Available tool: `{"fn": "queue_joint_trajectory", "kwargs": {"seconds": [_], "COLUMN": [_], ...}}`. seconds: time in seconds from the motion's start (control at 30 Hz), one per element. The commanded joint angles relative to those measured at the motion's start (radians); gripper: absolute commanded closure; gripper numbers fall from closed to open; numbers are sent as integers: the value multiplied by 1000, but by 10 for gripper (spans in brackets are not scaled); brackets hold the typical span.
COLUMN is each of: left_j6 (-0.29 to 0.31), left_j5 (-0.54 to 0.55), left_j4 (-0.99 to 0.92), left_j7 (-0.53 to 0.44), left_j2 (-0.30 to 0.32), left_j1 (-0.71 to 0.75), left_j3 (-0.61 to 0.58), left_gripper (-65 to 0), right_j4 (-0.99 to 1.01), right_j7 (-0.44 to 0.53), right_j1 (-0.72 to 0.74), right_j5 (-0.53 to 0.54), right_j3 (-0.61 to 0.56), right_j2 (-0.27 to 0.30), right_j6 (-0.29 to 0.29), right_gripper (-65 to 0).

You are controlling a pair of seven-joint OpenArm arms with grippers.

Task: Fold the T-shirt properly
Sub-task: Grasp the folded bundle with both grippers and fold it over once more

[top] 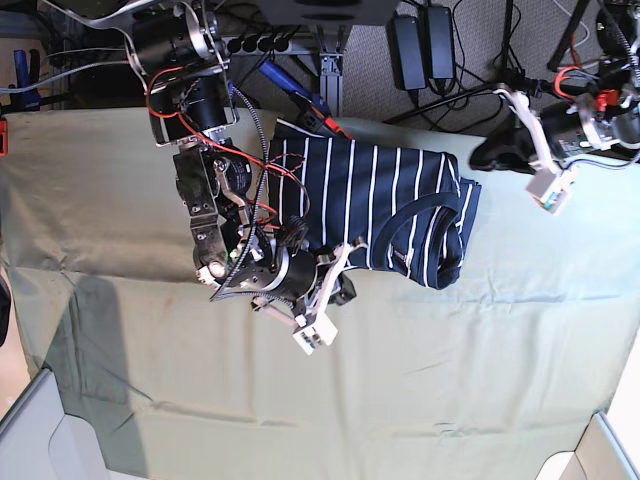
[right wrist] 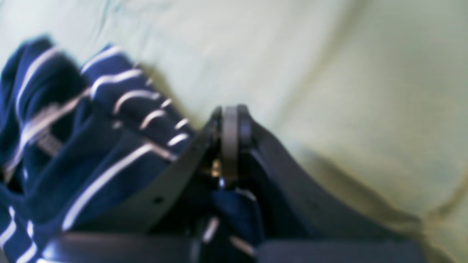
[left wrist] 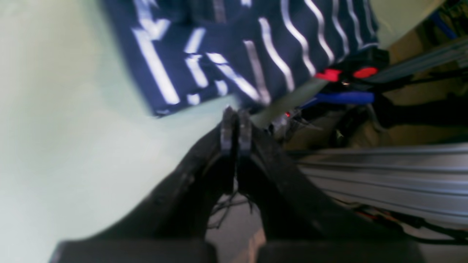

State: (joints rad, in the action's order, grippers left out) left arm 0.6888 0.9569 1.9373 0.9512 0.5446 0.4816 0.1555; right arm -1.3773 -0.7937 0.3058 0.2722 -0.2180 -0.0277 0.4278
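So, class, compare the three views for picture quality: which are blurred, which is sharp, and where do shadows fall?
Left wrist view: smeared; the dark navy white-striped fabric T-shirt has streaky stripes. Right wrist view: soft throughout; the right tool is hazy. Base view: sharp, with a dark shadow on the pale green cloth at lower left.

Both wrist views motion-blurred and soft, base view sharp and evenly lit, arm shadow on pale green cloth point(top: 420, 380) toward 8 o'clock
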Motion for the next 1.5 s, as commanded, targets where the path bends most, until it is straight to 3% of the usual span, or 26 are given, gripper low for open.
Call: {"fn": "queue_joint_trajectory", "kwargs": {"seconds": [0.0, 0.2, 0.4, 0.57, 0.77, 0.9, 1.07, 1.23, 1.47], "left_j6": [9, 9, 9, 9, 9, 9, 9, 9, 9], "left_j5": [-12, -223, -346, -371, -404, -401, -403, -505, -544], "left_j4": [12, -30, -93, -253, -427, -489, -516, -566, -674], "left_j7": [-35, -213, -222, -223, -223, -268, -275, -328, -368], "left_j2": [5, -25, -82, -82, -78, -76, -84, -137, -234], "left_j1": [-2, -35, -156, -262, -386, -462, -584, -693, -825], "left_j3": [-16, -171, -245, -304, -314, -320, -460, -621, -701], "left_gripper": [0, 0, 0, 0, 0, 0, 0, 0, 0], "right_j4": [-15, -16, -16, -18, -34, -35, -51, -113, -220], "right_j7": [13, -53, -142, -196, -243, -269, -293, -307, -307], "right_j1": [20, 18, 18, 18, 18, 12, -23, -85, -182], "right_j5": [11, 21, 83, 111, 245, 334, 402, 406, 406], "right_j3": [-15, -51, -51, -51, -51, -51, -51, -50, -50], "right_j2": [3, 17, 17, 41, 131, 161, 183, 183, 182], "right_j6": [74, 74, 74, 74, 74, 74, 74, 74, 74], "right_gripper": [0, 0, 0, 0, 0, 0, 0, 0, 0]}}
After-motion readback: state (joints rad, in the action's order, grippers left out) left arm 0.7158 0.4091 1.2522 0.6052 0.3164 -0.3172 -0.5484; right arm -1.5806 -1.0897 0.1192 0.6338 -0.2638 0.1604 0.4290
